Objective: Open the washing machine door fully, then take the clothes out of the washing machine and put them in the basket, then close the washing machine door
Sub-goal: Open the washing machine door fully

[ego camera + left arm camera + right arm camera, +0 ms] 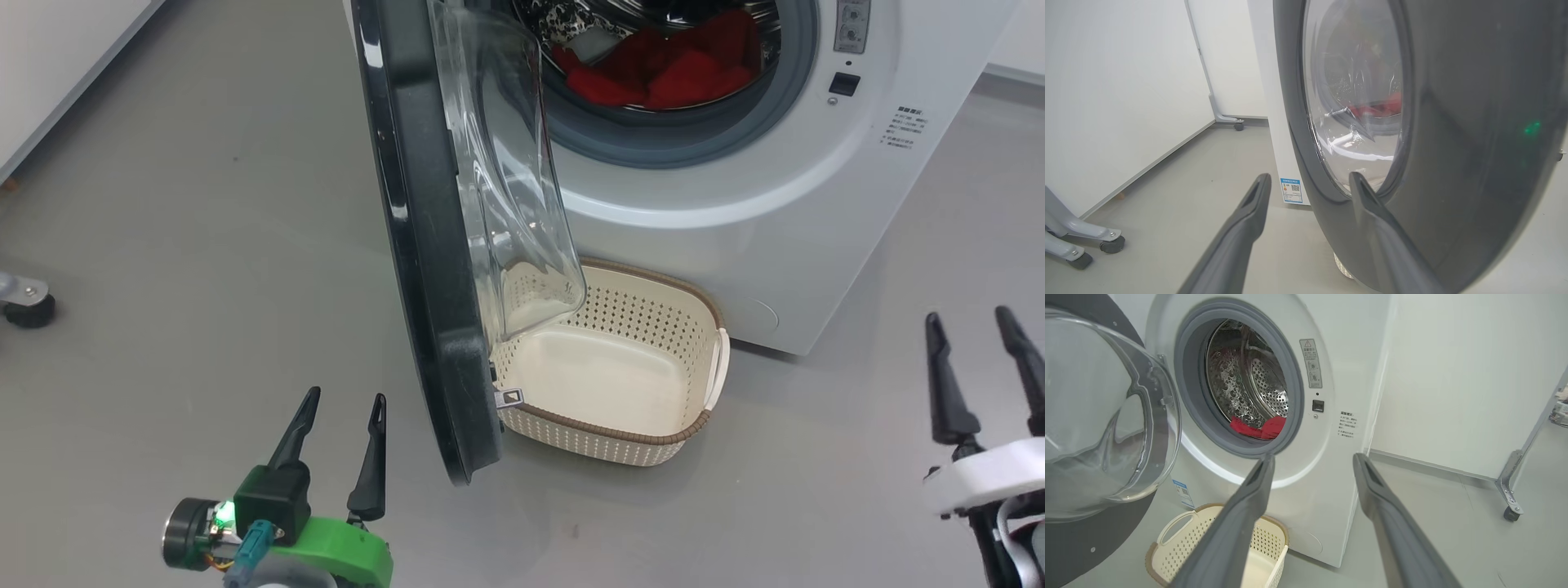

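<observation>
The white washing machine (784, 188) stands ahead, its door (424, 245) swung out towards me, edge-on, black rim and clear glass bowl showing. Red clothes (678, 73) lie in the steel drum, also red clothes (1259, 426) in the right wrist view. The cream basket (694, 425) sits on the floor below the drum, nothing in it, partly under the door. My left gripper (343, 408) is open, just left of the door's lower edge. In the left wrist view the door (1453, 122) looms close to the open left gripper (1310, 179). My right gripper (976, 322) is open at the right, apart from the machine.
Grey floor spreads to the left and right of the machine. A caster wheel (28, 306) of a stand sits at the far left. White wall panels on wheeled feet (1511, 512) stand to the right and behind (1235, 122). The basket (1167, 539) lies under the open door.
</observation>
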Controlling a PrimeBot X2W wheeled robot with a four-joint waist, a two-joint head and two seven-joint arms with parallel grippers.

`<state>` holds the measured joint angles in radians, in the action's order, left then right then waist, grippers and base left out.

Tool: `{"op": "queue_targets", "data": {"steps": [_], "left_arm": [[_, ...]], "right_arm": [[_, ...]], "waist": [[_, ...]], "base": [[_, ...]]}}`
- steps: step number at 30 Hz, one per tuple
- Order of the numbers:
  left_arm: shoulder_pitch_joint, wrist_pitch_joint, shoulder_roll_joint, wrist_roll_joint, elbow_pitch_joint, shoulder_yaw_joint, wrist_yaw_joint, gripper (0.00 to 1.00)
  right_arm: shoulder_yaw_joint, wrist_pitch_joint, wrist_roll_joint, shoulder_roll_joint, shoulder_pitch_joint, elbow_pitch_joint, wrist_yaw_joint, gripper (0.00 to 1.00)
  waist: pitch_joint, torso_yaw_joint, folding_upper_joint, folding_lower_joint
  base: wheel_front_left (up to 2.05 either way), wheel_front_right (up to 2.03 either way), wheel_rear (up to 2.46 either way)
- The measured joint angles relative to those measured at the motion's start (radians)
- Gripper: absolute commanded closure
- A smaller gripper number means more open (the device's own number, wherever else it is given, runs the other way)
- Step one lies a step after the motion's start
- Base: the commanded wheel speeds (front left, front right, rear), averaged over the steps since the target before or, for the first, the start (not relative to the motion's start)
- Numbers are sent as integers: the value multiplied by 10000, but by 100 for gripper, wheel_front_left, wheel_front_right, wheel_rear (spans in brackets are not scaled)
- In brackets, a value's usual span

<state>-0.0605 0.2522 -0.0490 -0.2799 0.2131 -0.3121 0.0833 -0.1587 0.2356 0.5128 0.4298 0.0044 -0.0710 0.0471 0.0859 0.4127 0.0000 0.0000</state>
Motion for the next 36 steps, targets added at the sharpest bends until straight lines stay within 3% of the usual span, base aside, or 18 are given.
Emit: {"op": "queue_targets", "data": {"steps": [6,20,36], "left_arm": [[-1,0,2,0,4,33,0,0],[0,0,2,88,96,79,-2,0],[28,0,0,107,194,142,-4,0]], "right_arm": [[-347,0,-422,-291,330,-140,359,0],[-984,90,-646,-1812,1099,-656,525,0],[-903,121,-1116,-2144,1284,-826,612,0]], "waist": [[-29,-35,0,0],[-159,-87,0,0],[-343,-83,0,0]], "base": [[0,0,0],[0,0,0],[0,0,0]]}}
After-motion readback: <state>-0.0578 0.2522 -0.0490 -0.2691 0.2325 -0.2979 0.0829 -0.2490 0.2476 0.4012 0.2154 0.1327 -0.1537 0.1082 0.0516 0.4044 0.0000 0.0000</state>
